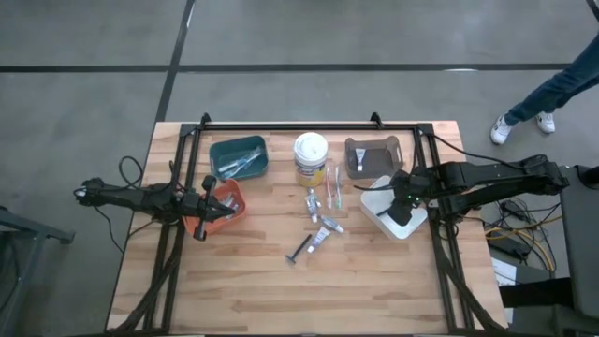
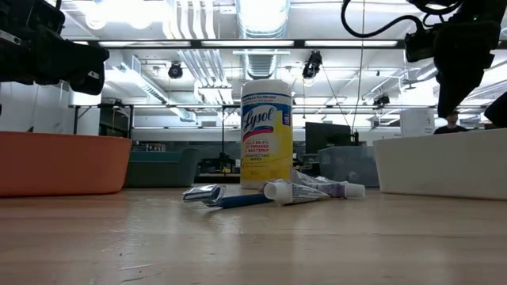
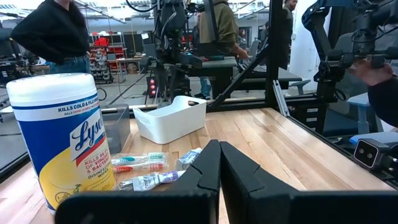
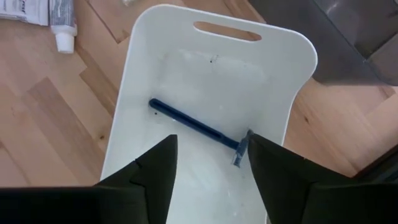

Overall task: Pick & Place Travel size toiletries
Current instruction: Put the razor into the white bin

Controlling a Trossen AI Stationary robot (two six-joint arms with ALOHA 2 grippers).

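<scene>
Razor lies loose on the floor of the white bin at the counter's right, the right pincer hovering above it with fingers spread and empty, while the left pincer, shut on nothing, waits over the orange bin.

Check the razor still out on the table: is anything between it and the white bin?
Yes, partly. The razor lies on bare wood, and a squeeze tube sits between it and the white bin. The right gripper hangs open above that bin.
</scene>
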